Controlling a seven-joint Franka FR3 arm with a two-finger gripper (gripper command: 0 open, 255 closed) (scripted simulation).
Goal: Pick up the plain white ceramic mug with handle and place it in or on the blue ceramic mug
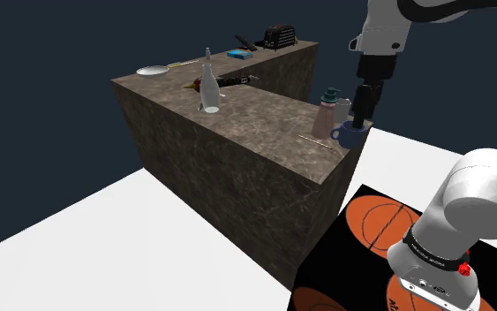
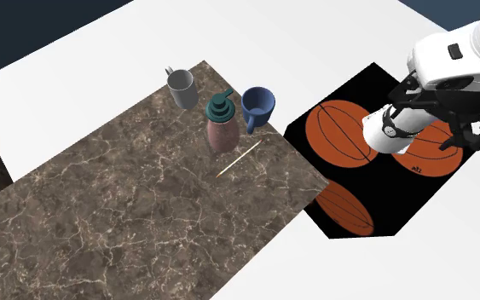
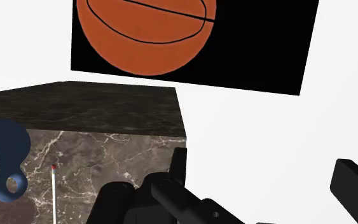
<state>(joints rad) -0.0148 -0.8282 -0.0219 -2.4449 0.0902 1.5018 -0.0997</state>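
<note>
The jaws stood open and empty near the blue mug (image 2: pixel 258 106). The grey mug (image 2: pixel 181 88) sat ungrasped on the counter (image 2: pixel 127 213) beside a pump bottle (image 2: pixel 221 128); pickup and placement both lay ahead.

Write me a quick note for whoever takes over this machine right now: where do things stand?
Tool: open, holding nothing, off the counter's corner, near the blue mug.
Grey mug: on the counter, with a soap bottle between it and the blue mug.
Done: nothing yet; the grey mug is not grasped.
Left: grasp the grey mug, lift it, and set it in or on the blue mug.
</note>
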